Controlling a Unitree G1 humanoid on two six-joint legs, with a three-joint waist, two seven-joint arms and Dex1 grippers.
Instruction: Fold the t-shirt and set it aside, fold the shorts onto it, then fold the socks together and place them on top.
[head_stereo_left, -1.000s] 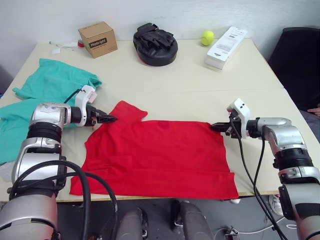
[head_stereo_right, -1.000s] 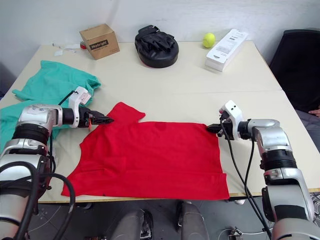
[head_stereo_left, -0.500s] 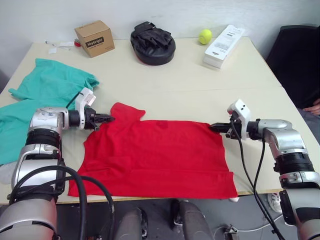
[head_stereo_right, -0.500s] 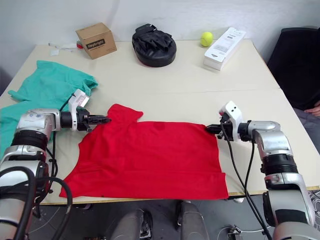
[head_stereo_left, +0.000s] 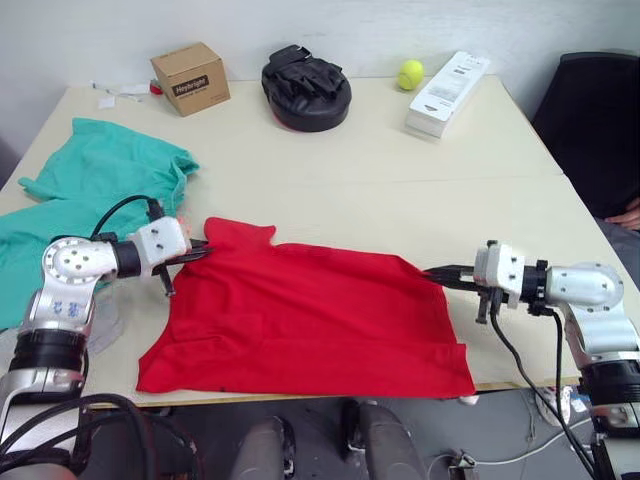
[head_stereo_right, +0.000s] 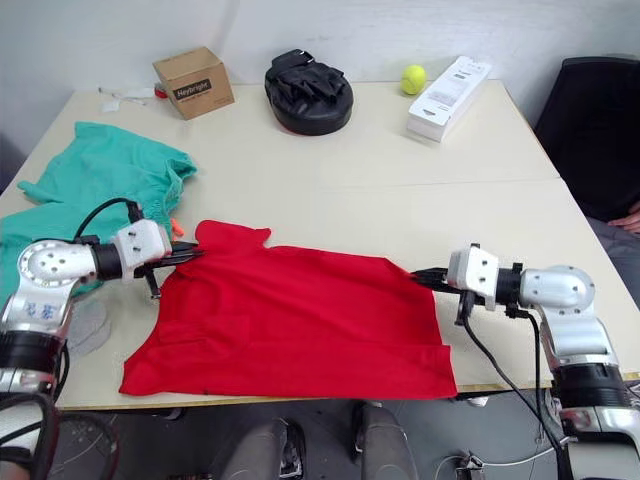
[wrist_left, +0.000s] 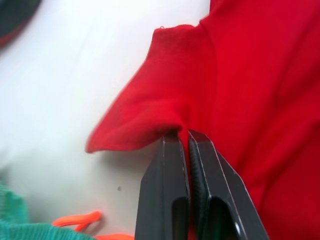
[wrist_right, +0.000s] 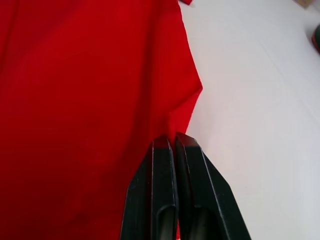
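Nearest to me, the t-shirt (head_stereo_left: 310, 320) lies spread across the front of the worktop (head_stereo_left: 400, 190), its hem along the near edge and one sleeve reaching the far left corner. It is largely flat and its near side is already folded in, so I judge the first fold is done.

My left tool (wrist_left: 188, 137) is pinched tight on the cloth at the far left of the tee, where a sleeve bunches up and rises in a ridge from the fingers. My right tool (wrist_right: 173, 141) is clamped just as narrowly on the tee's far right corner; the fabric peaks there, with bare worktop beside it. With both far corners held, I reckon the next move is to carry that edge over toward me to make the next fold.

Past my left arm, the shorts (head_stereo_left: 90, 185) lie crumpled at the left side of the worktop, apart from the tee, with a bit of orange drawstring (head_stereo_right: 174, 228) poking out near my left tool. They are untouched so far as I can judge.

I cannot make out the socks with any certainty.

Along the back stand a cardboard box (head_stereo_left: 190, 78), a black mitt (head_stereo_left: 306, 87), a tennis ball (head_stereo_left: 409, 73) and a white box (head_stereo_left: 447, 80).

Most remains: folding the rest of the tee, the shorts, the socks.
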